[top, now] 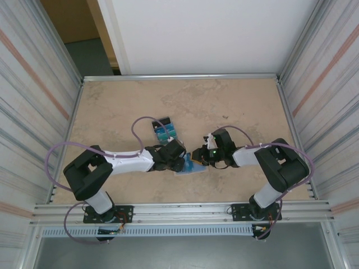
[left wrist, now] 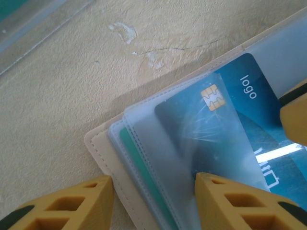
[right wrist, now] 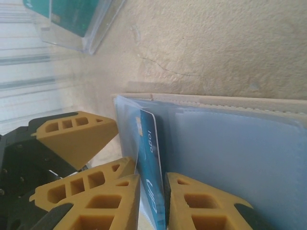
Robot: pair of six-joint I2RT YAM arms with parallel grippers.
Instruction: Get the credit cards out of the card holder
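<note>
- The card holder (top: 188,167) lies open on the table (top: 123,106), near the front edge between the two arms, with its light-blue inner faces and clear sleeves facing up
- A blue card (left wrist: 216,124) with a gold chip lies partly under a clear sleeve
- Right jaws are almost closed around the blue card's edge, one yellow finger (right wrist: 201,203) on each side
- Left jaws stand about half open and grip nothing: one finger (left wrist: 72,206) is over bare table just beside the holder's tan corner, the other over the sleeves
- A clear tray (right wrist: 96,38) with teal cards (right wrist: 72,14) sits farther back, apart from the holder
</note>
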